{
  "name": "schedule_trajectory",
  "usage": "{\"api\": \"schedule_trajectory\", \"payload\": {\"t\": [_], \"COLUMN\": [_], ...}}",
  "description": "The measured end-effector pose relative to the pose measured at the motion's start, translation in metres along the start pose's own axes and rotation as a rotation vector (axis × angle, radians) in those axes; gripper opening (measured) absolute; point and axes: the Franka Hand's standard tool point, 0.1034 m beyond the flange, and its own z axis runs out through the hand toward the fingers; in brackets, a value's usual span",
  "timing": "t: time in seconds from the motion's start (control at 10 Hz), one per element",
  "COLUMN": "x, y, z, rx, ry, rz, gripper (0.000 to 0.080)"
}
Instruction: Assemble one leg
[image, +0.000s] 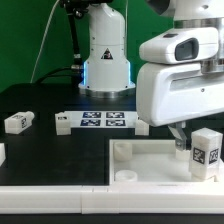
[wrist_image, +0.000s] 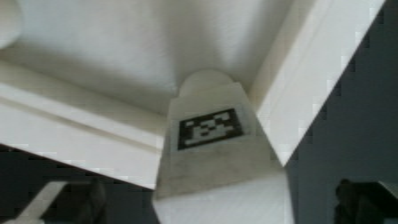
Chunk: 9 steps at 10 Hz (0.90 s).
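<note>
You have one camera set low and near, looking across the bench (image: 40, 100) toward the arm's base (image: 105, 55), and one on the wrist looking down from very close, and both see the leg (image: 207, 147) (wrist_image: 217, 140) and the tray (image: 140, 146) (wrist_image: 107, 60).

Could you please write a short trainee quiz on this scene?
1. True or false: the small chunky white plastic leg at the exterior view's far right lies flat on the black table.
2. The flat white marker board sits: A) inside the large white square tray; B) on the table beyond it; C) on the leg.
3. How many tags does the wrist view show on that leg?
Key: 1 false; 2 B; 3 one.
</note>
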Motion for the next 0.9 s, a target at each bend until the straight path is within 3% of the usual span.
{"api": "schedule_trajectory", "payload": {"t": [0.2, 0.3, 0.4, 0.5, 0.9], "x": [-0.0001, -0.0001, -0.0001, 0.0000, -0.0001], "y": [-0.0002, -0.0002, -0.0003, -0.0003, 0.0000], "z": [0.0002, 0.0002, 0.0002, 0.0002, 0.0003], "rx": [0.000, 0.000, 0.000, 0.000, 0.001], "ry": [0.000, 0.000, 0.000, 0.000, 0.001], "rz": [0.004, 0.004, 0.004, 0.004, 0.110], "gripper": [0.0637, 0.0436, 0.0436, 0.0290, 0.0290]}}
